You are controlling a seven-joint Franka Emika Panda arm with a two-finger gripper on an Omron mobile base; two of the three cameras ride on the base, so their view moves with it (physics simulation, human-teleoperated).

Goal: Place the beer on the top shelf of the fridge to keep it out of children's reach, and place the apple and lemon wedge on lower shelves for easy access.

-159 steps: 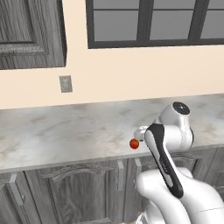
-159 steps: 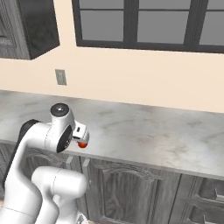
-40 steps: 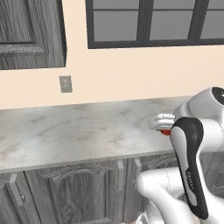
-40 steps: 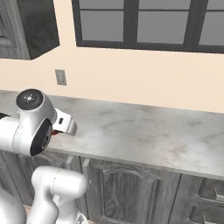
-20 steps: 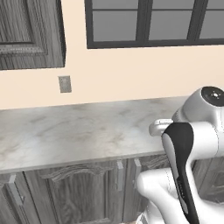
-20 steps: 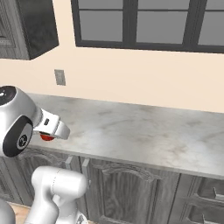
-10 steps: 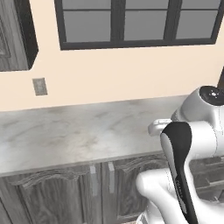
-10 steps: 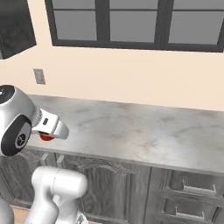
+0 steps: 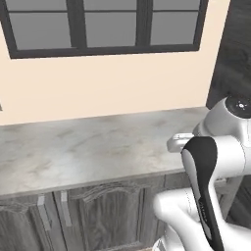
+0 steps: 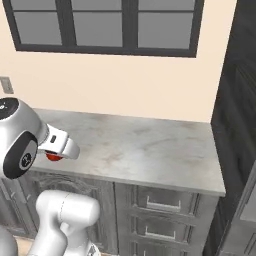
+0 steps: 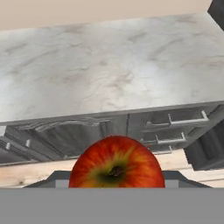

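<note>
The red apple [image 11: 116,162] with a yellow-green patch sits between the jaws of my gripper [image 11: 116,180], which is shut on it. In the right base view the apple [image 10: 52,157] peeks out red under the white hand, held out in front of the counter's front edge [image 10: 125,177] at the left. The white hand [image 9: 179,142] also pokes out beside the arm in the left base view, its fingers hidden. The beer, the lemon wedge and the fridge shelves are out of view.
A marble counter [image 9: 93,147] runs along the beige wall under a dark-framed window [image 10: 105,27]. Grey cabinet doors [image 9: 88,215] and drawers [image 10: 162,202] sit below it. A tall dark unit [image 10: 237,125] rises at the counter's right end; I cannot tell whether it is the fridge.
The whole picture has shifted left, so the base has driven to the right; the counter's right end and the tall dark unit have come into view. The apple stays in the gripper.
</note>
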